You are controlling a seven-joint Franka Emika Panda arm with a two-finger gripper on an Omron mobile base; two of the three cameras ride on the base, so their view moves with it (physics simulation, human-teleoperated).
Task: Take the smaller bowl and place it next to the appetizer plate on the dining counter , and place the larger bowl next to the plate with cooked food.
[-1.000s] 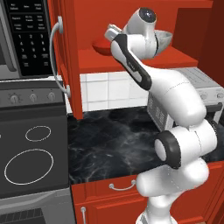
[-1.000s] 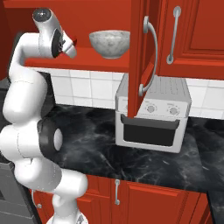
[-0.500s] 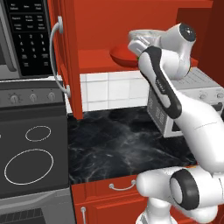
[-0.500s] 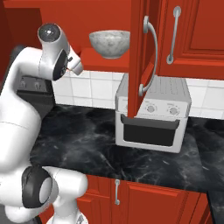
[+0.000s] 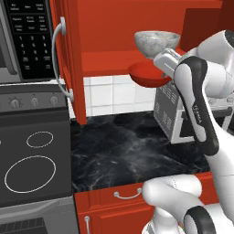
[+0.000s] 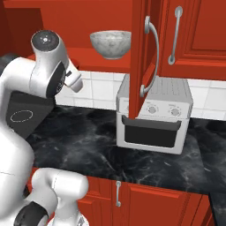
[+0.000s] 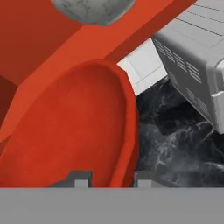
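Observation:
The smaller bowl point(image 5: 146, 76), shallow and glossy red, hangs in the air just in front of the open cabinet's shelf, above the counter. My gripper point(image 5: 165, 68) is shut on its right rim. In the hand view the red bowl point(image 7: 65, 135) sits large at the left, and its rim runs down between my gripper's point(image 7: 111, 179) two tips. The larger bowl point(image 5: 156, 43), grey-white marbled, stands upright on the red shelf behind and above it, and shows again point(image 6: 111, 43) point(image 7: 92, 8). The dining counter and both plates are out of view.
A silver toaster oven point(image 6: 152, 115) stands on the black marble kitchen counter point(image 5: 119, 151) right of the held bowl. The open cabinet doors point(image 5: 68, 59) point(image 6: 142, 57) flank the shelf. A stove point(image 5: 32, 155) and microwave point(image 5: 25, 36) lie to the left.
The arm has swung right and drawn back from the cabinet. The red bowl has come off the shelf with the gripper and now hangs lower, out in front of it.

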